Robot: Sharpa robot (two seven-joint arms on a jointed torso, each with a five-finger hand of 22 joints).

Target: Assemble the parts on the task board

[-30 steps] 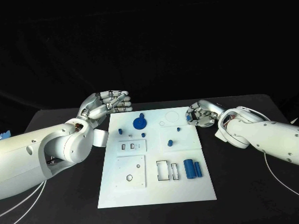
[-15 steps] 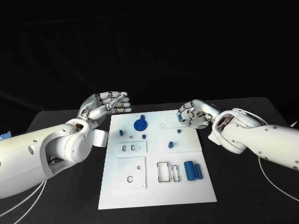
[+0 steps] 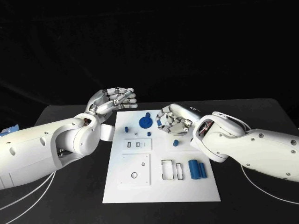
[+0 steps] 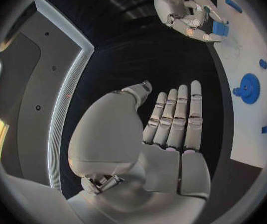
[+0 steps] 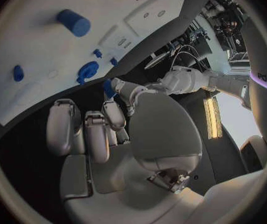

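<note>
The white task board [image 3: 163, 186] lies mid-table. On it sit a blue gear-shaped disc [image 3: 144, 122], small blue pieces [image 3: 127, 129] [image 3: 176, 143] and two blue cylinders [image 3: 193, 167] lying side by side. My right hand [image 3: 174, 119] hovers over the board's far middle, just right of the disc, pinching a small blue part [image 4: 219, 28] at its fingertips; the same part [image 5: 108, 88] peeks out beyond the fingers in the right wrist view. My left hand [image 3: 116, 99] is raised beyond the board's far left corner, fingers [image 4: 177, 119] straight and side by side, holding nothing.
The board also carries raised white plates with slots and holes [image 3: 133, 170] and rectangular cut-outs [image 3: 168, 170] near the cylinders. Black table [image 3: 257, 196] surrounds the board. White cables [image 3: 28, 198] trail along the table under both arms.
My right hand has travelled left from the board's far right edge to over its far middle, close to the blue disc. The left hand has stayed raised in much the same spot.
</note>
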